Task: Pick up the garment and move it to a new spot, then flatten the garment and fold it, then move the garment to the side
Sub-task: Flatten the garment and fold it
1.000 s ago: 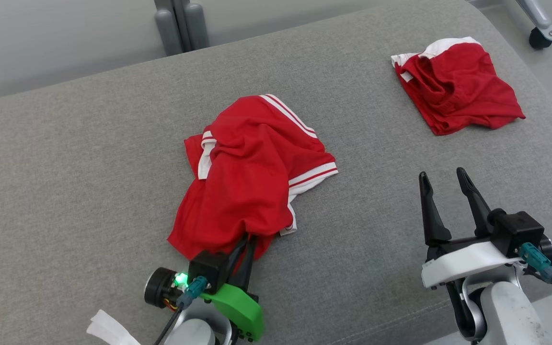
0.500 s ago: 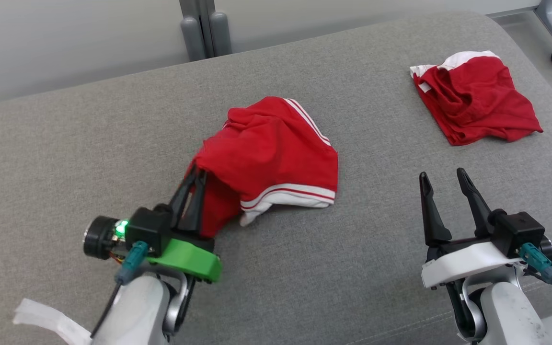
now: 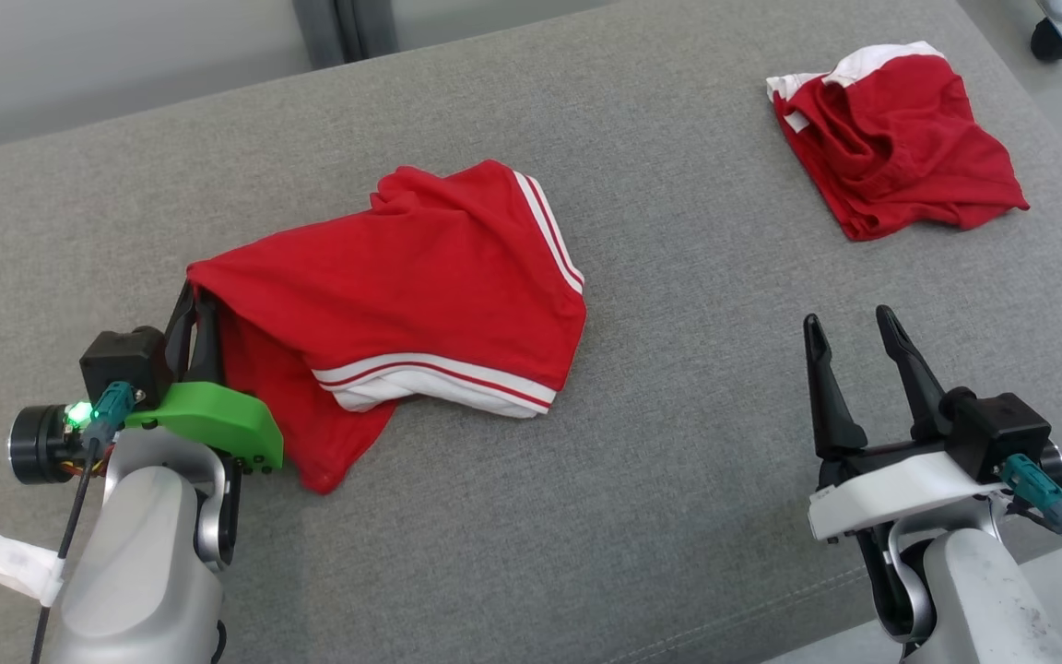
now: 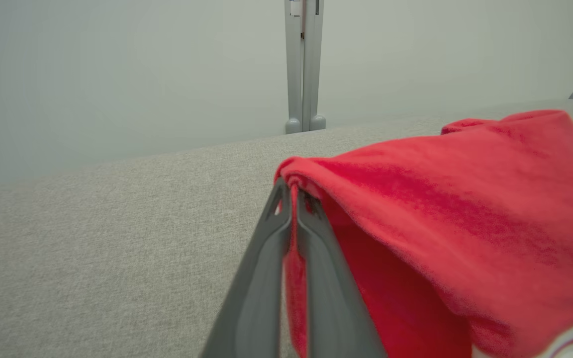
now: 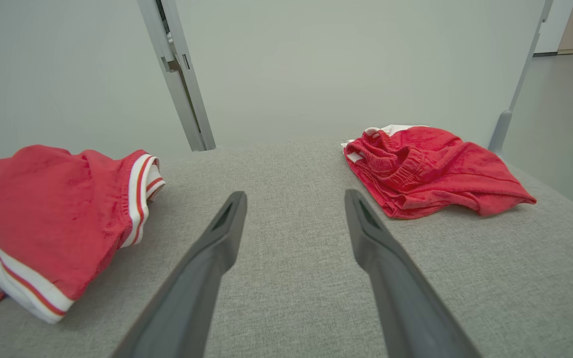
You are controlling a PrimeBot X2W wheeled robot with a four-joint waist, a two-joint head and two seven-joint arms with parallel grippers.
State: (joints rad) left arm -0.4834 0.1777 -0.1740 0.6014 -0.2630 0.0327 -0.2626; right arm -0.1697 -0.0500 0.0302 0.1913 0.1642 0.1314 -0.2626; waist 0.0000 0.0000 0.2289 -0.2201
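The left pincer [image 3: 194,300] is shut tight on one corner of the red shorts [image 3: 420,277]. The shorts lie across the middle of the grey couch [image 3: 678,387]. The right pincer [image 3: 848,315] is wide open and holds nothing. That small pinch might slip, and then the shorts would bunch up.

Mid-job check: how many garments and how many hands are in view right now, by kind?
Red fabric garments with white trim: 2 (held garment, far garment)
Dark two-fingered hands: 2 (left hand shut on the held garment, right hand open)
Total: 4
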